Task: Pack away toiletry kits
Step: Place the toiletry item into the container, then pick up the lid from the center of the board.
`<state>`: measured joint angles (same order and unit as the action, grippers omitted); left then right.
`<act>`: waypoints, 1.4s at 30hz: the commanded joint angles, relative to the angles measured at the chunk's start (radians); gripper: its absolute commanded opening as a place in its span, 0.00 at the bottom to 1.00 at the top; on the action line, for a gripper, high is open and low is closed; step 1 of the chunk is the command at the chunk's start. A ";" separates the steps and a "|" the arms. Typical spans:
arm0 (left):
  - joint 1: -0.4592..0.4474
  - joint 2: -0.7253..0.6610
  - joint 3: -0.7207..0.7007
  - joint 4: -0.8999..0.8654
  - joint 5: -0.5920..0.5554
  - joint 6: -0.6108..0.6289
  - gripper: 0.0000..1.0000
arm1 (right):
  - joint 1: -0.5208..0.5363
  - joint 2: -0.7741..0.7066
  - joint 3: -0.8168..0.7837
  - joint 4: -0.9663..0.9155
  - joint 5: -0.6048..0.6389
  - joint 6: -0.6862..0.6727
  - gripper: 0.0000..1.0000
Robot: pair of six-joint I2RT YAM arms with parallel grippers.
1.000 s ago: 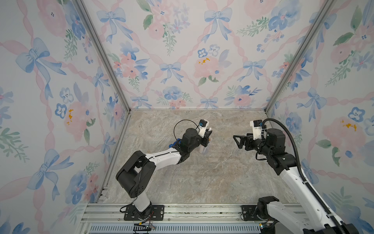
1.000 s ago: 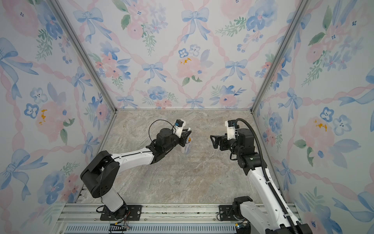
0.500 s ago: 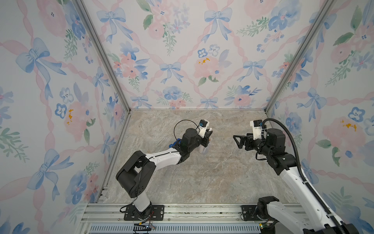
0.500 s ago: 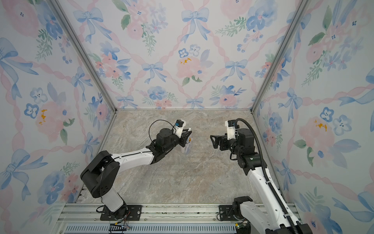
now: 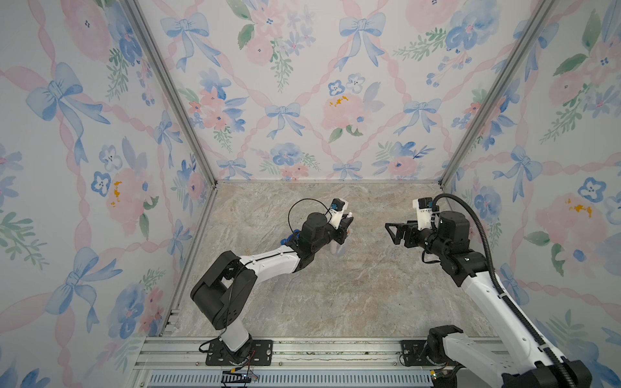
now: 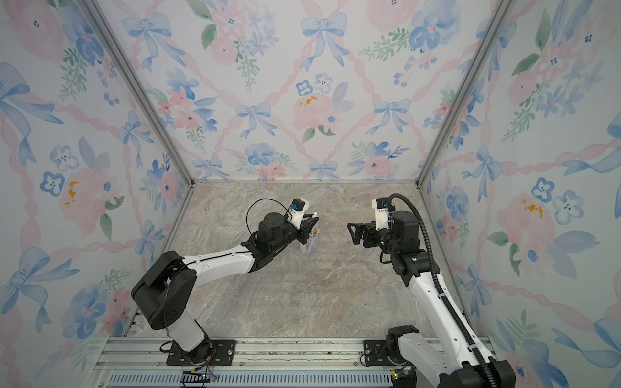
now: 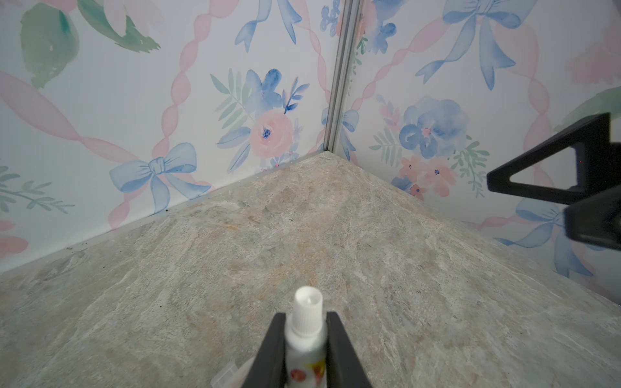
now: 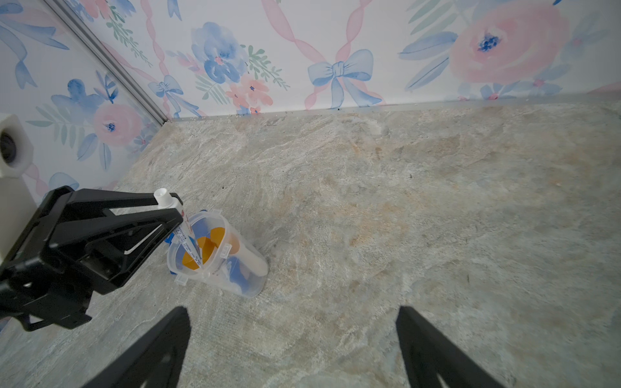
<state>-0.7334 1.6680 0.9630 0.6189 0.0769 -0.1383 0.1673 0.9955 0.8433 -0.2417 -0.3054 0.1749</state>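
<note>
Both top views are showing the left gripper [image 5: 347,224] reaching from 7 o'clock toward the centre of the beige stone-patterned tabletop [image 5: 336,302]. It is clamping the white toothpaste tube with coloured print [image 7: 305,352] just below its ribbed cap. The right gripper [image 5: 391,233] is hanging at 3 o'clock, its jaws spread wide. Only the right wrist view is revealing the tube's tail dipping into the clear plastic cup [image 8: 243,268], with yellow caps [image 8: 205,250] inside.

The print on the toothpaste tube [image 7: 305,352] is too blurred to read.
</note>
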 commanded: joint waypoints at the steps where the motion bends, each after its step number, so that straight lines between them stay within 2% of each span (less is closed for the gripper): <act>1: -0.003 -0.016 -0.012 -0.010 0.027 0.005 0.21 | 0.007 0.007 0.036 0.009 0.014 -0.011 0.97; 7: -0.004 0.001 -0.043 -0.011 0.019 0.011 0.23 | -0.006 0.021 0.063 -0.010 0.023 -0.038 0.97; 9: -0.002 0.007 -0.043 -0.010 0.010 0.018 0.29 | -0.009 0.015 0.063 -0.010 0.022 -0.037 0.97; 12: 0.001 0.008 -0.030 -0.010 0.012 0.026 0.44 | -0.012 0.010 0.059 -0.010 0.025 -0.036 0.97; 19: 0.004 -0.056 0.014 -0.041 0.032 0.039 0.59 | -0.012 0.004 0.053 -0.008 0.026 -0.034 0.97; 24: 0.027 -0.171 0.068 -0.272 -0.039 0.027 0.67 | -0.009 0.002 0.050 -0.008 0.020 -0.023 0.97; 28: 0.105 -0.263 0.117 -0.550 -0.055 -0.003 0.78 | 0.023 0.001 0.054 -0.036 0.051 -0.042 0.97; 31: 0.233 -0.293 0.161 -0.756 -0.005 -0.063 0.98 | 0.103 0.011 0.065 -0.049 0.085 -0.079 0.97; 34: 0.365 -0.269 0.145 -0.870 0.033 -0.110 0.98 | 0.238 0.043 0.109 -0.077 0.151 -0.156 0.97; 36: 0.422 -0.239 0.116 -0.890 0.045 -0.121 0.98 | 0.312 0.074 0.146 -0.098 0.174 -0.196 0.97; 39: 0.439 -0.156 0.099 -0.912 -0.055 -0.104 0.98 | 0.371 0.109 0.173 -0.108 0.171 -0.206 0.97; 42: 0.435 -0.049 0.137 -0.961 -0.124 -0.080 0.98 | 0.381 0.121 0.168 -0.103 0.162 -0.197 0.97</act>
<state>-0.2901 1.5494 1.0882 -0.2245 0.0204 -0.2264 0.5400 1.1030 0.9947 -0.3050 -0.1692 0.0048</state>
